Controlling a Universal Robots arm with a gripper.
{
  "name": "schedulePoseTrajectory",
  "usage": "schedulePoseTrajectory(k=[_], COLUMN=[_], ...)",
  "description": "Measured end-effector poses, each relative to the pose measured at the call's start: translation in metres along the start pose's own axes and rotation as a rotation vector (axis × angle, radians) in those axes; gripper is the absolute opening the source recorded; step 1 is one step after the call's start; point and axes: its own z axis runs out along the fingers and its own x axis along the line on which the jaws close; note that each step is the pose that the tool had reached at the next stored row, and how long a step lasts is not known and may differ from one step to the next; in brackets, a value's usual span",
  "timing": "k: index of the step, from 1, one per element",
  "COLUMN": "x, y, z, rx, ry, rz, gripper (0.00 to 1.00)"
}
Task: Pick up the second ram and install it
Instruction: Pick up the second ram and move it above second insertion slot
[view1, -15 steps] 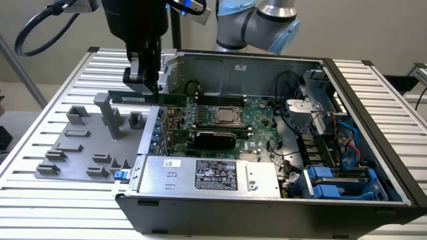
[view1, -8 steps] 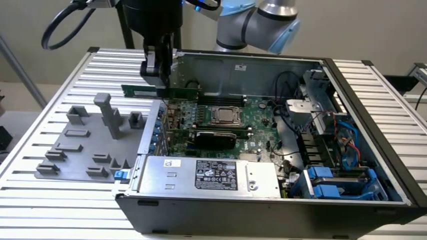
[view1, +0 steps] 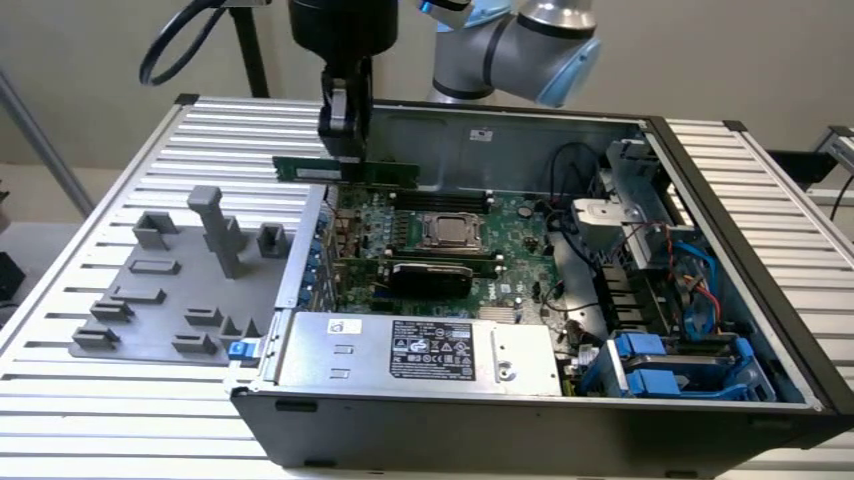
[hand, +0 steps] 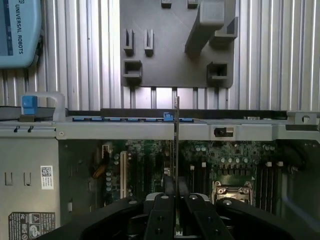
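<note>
The second ram (view1: 350, 171), a long green stick, hangs level in the air over the far left corner of the open computer case (view1: 534, 425). My gripper (view1: 344, 150) is shut on its middle from above. In the wrist view the ram (hand: 176, 140) shows edge-on as a thin vertical line, clamped between my black fingers (hand: 162, 210) with the gripper (hand: 176, 195) closed around it. Below it lies the green motherboard (view1: 441, 235) with its CPU socket (view1: 451, 230), and the long black slots (hand: 267, 175) lie beside the socket.
A grey fixture plate (view1: 160, 290) with upright blocks sits on the ribbed table at the exterior view's left. Inside the case are a silver power supply (view1: 414, 350), blue drive brackets (view1: 667, 370) and loose cables (view1: 601, 250). The case walls rise around the board.
</note>
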Motion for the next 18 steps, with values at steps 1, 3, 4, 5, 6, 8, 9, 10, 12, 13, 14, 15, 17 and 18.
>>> schedulePoseTrajectory(k=[1,3,4,5,6,8,9,10,12,13,14,15,17,18], x=[-0.003,-0.007,-0.010,-0.012,-0.015,-0.020,-0.022,-0.024,-0.030,-0.032,-0.035,-0.038,-0.043,-0.046], y=[-0.0034,-0.0096,-0.0127,-0.0160,-0.0193,-0.0262,-0.0295,-0.0328,-0.0396,-0.0430,-0.0464,-0.0498,-0.0566,-0.0600], z=[0.0001,0.0003,0.0004,0.0006,0.0009,0.0015,0.0018,0.0021,0.0030,0.0036,0.0045,0.0054,0.0077,0.0091], rx=[0.0001,0.0001,0.0000,0.0001,0.0001,0.0000,0.0000,0.0001,0.0000,0.0000,0.0001,0.0001,0.0000,0.0000], ry=[0.0000,-0.0001,0.0000,-0.0001,0.0000,0.0000,0.0000,-0.0001,0.0000,0.0000,-0.0001,-0.0002,-0.0001,0.0000], rz=[0.000,0.000,0.000,0.000,0.000,0.000,0.000,0.000,0.000,0.000,0.000,0.000,0.000,0.000], gripper=[0.14,0.14,0.14,0.14,0.14,0.14,0.14,0.14,0.14,0.14,0.14,0.14,0.14,0.14])
